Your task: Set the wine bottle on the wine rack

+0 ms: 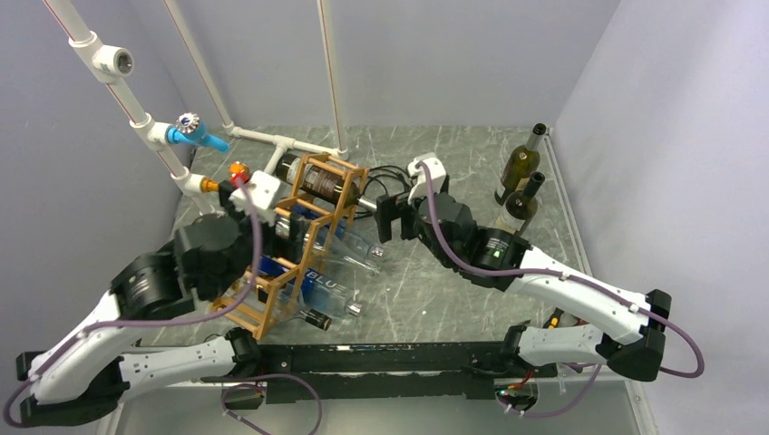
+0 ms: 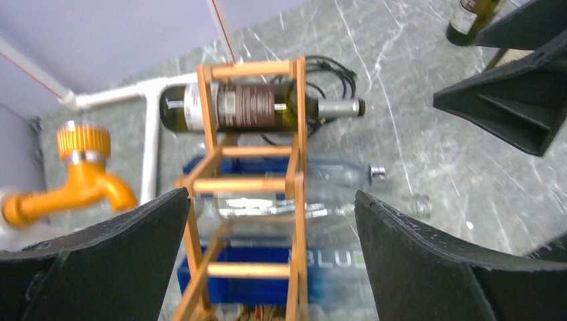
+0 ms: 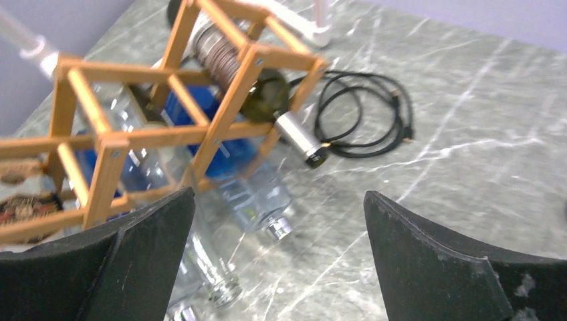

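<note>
White-black arms (image 1: 580,292), purple cables (image 1: 435,227)

Pale lilac walls (image 1: 435,54) enclose a grey marbled worktop (image 1: 435,304); white pipes (image 1: 91,41) run up the left corner.

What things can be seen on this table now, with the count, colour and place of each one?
rack: 1, orange-brown wood, left of centre.
wine bottle: 1, dark, brown label, lying in top cell.
clear bottles: at least 2, one blue-labelled, lying in lower cells.
standing bottles: 2, dark green, far right.
cable: 1, black, behind rack.
pipes: several, white, far left.
blue tap: 1, on pipes.
orange tap: 1, on pipes, nearer rack.
table: 1, grey marble.
left arm: 1, black and white, left of rack, jaws open, empty.
right arm: 1, black and white, right of rack, jaws open, empty.
</note>
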